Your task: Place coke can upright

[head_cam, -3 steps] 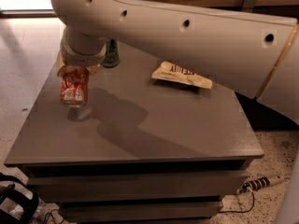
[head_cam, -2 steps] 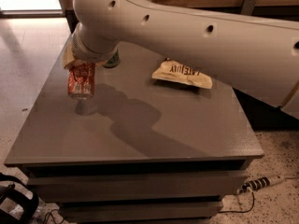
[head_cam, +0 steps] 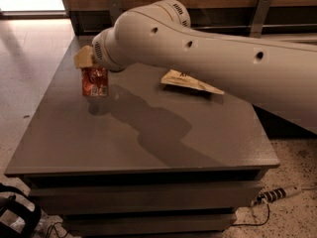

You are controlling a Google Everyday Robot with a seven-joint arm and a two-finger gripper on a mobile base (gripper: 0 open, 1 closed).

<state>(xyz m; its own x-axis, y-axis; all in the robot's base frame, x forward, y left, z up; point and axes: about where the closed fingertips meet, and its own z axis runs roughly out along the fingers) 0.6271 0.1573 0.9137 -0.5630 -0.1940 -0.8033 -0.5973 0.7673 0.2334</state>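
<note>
The coke can [head_cam: 94,82], red with white lettering, is held upright over the far left of the grey table [head_cam: 148,138]. Its base is a little above the table surface, with its reflection just below. My gripper [head_cam: 93,69] comes down from the big white arm [head_cam: 198,48] and sits over the can's top, shut on it. A beige finger [head_cam: 82,58] shows at the can's upper left. The can's top end is hidden by the gripper.
A flat yellow-white snack bag [head_cam: 190,82] lies on the table right of centre, partly under the arm. The table's left edge is close to the can. A power strip with cable [head_cam: 277,193] and a black object [head_cam: 15,217] lie on the floor.
The arm has carried the can slightly to the right and brought it from tilted to upright, slightly higher above the table. The arm now hides the green can seen behind it earlier.
</note>
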